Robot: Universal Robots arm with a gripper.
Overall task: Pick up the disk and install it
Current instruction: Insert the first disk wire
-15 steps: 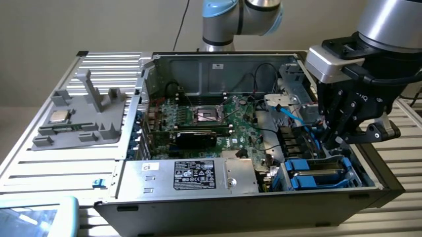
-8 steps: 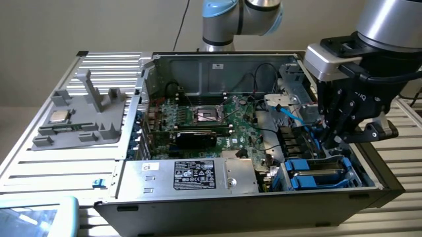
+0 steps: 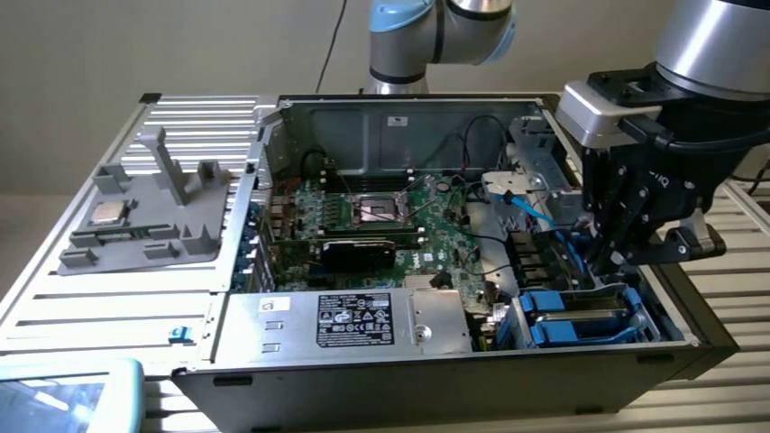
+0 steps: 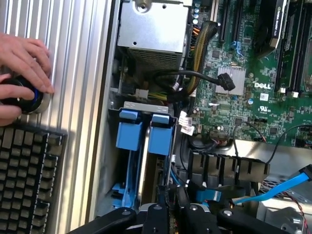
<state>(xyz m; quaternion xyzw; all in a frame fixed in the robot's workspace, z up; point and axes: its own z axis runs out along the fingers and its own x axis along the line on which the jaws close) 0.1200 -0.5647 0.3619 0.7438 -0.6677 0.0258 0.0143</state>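
end effector (image 3: 605, 262): at the exterior view's right, hanging low over the drive bay of the open computer case (image 3: 421, 379). the wrist view places the end effector (image 4: 169, 197) at one end of that bay. it is nearly closed; whether it is pinching anything cannot be told.

the disk (image 3: 578, 314), in its blue frame, sits in the bay at the lower right of the exterior view, beside a second blue frame (image 4: 129, 129).

a blue data cable (image 3: 529, 206) runs just beside the end effector.

likely hazards:
- the linkage may snag that cable.
- a tilted disk could bind in the bay and leave its end tabs unlatched.
- pressing on it then would strain the frame.

a person's hand (image 4: 24, 53) rests on a round black control near a keyboard (image 4: 29, 175).
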